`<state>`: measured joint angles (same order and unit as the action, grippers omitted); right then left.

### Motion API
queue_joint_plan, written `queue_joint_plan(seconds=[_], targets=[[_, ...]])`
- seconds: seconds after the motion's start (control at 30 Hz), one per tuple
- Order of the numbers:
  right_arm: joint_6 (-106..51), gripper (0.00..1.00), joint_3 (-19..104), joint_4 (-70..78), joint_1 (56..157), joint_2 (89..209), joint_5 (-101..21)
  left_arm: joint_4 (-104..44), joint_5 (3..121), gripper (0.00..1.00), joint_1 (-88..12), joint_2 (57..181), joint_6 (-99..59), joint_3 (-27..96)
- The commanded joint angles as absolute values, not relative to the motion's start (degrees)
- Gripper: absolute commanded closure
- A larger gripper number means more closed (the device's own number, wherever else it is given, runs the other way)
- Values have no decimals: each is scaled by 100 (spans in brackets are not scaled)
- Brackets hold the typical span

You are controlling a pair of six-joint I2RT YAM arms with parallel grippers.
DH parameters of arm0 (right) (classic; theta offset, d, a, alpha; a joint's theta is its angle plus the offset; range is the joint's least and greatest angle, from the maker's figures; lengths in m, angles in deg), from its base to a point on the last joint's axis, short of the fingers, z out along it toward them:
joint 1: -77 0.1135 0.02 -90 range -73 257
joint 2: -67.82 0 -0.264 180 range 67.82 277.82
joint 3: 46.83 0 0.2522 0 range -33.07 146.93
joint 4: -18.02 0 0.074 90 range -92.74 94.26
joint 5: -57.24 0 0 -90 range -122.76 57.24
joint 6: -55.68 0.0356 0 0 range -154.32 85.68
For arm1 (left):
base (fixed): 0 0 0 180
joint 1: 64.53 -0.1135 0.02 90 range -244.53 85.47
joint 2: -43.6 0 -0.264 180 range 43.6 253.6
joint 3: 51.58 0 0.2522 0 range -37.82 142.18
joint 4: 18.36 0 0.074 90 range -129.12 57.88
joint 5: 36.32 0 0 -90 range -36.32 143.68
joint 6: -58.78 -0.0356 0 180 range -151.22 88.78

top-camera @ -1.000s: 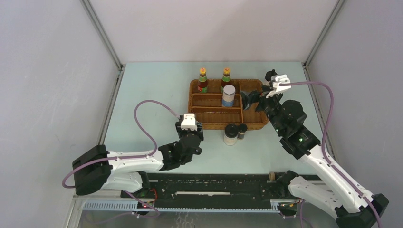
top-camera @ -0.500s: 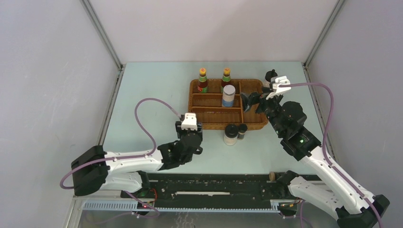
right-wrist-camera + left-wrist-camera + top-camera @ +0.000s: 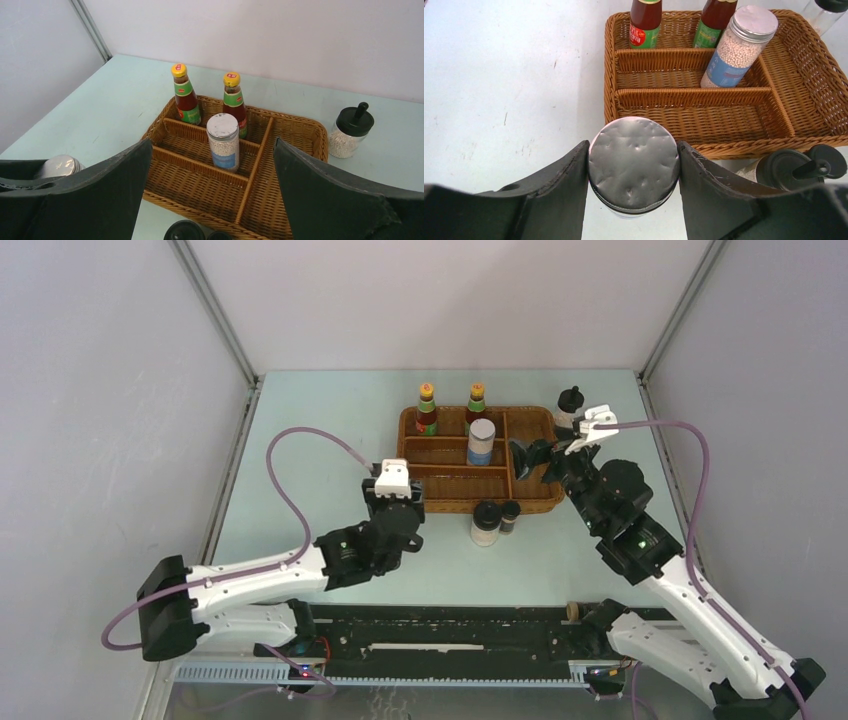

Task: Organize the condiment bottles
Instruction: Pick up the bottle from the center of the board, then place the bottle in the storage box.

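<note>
Left tool clenched round silver-topped shaker, just near wicker tray, at its near-left rim. Right tool released, spread wide, above tray's right side. Second shaker in tray's middle compartment.

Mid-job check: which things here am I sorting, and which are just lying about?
Sorting:
yellow-capped sauce bottles
tray shaker
gripped shaker, between the left fingers
front black-capped jar
tiny dark bottle beside it
far-right black-capped jar

Not for sorting:
wicker tray
table
</note>
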<state>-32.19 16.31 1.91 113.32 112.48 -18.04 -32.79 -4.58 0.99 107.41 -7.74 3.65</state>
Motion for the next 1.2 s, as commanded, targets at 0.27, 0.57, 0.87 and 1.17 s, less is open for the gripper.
queue_joint_plan(seconds=[0.27, 0.57, 0.87, 1.17], targets=[[-3024, 0, 1442, 155, 11409, 10977, -1517, -3239, -412, 100, 31, 10852, -1967, 1661], [-2957, 0, 1336, 193, 11400, 10903, -1407, -2964, 828, 100, -890, 11174, -2287, 2257], [-2899, 0, 1267, 371, 11391, 11012, -1408, -2652, 2084, 100, -1766, 11812, -2482, 2700], [-2907, 0, 1254, 586, 11333, 11087, -1413, -2238, 3075, 100, -2203, 12758, -2728, 3206]])
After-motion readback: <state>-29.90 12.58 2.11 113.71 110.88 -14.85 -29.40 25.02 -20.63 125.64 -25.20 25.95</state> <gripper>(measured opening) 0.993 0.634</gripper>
